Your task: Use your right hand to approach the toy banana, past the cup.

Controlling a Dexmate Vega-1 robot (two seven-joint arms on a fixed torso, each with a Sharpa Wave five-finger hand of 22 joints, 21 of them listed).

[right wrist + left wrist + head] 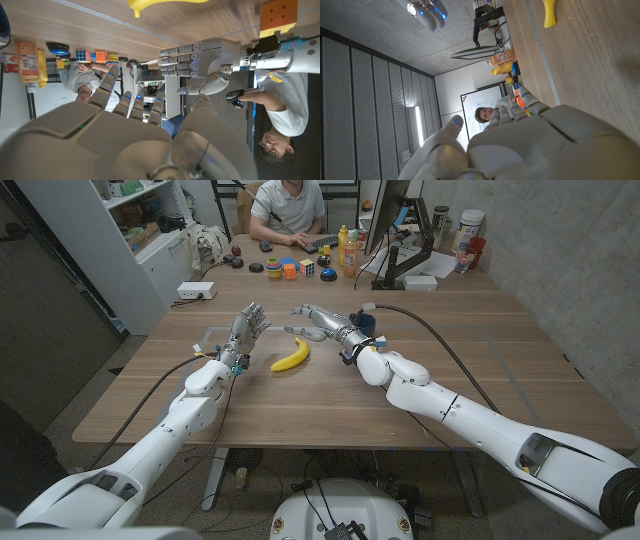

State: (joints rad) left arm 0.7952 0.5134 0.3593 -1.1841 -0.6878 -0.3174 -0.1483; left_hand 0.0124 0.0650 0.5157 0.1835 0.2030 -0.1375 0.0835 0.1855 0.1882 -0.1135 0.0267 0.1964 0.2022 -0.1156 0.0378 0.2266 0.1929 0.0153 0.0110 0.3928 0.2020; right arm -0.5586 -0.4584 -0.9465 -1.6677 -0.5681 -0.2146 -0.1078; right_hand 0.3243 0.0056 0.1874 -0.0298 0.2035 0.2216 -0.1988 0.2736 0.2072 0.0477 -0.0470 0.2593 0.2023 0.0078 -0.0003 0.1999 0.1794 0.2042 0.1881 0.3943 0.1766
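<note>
Wooden counter [480,370], a person seated at its far end behind small toys and bottles. Toy banana [291,357] lies mid-counter, between the two hands. Right hand [322,322] reaches in just beyond the banana's far tip, fingers [303,311] extended and apart, holding nothing. Dark cup [364,318] sits behind the right wrist. Left hand [245,332] stands upright left of the banana, fingers spread, empty.

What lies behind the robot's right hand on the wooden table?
A dark blue cup peeks out just behind the right hand; most of it is covered by the wrist, so its contents cannot be seen.
</note>
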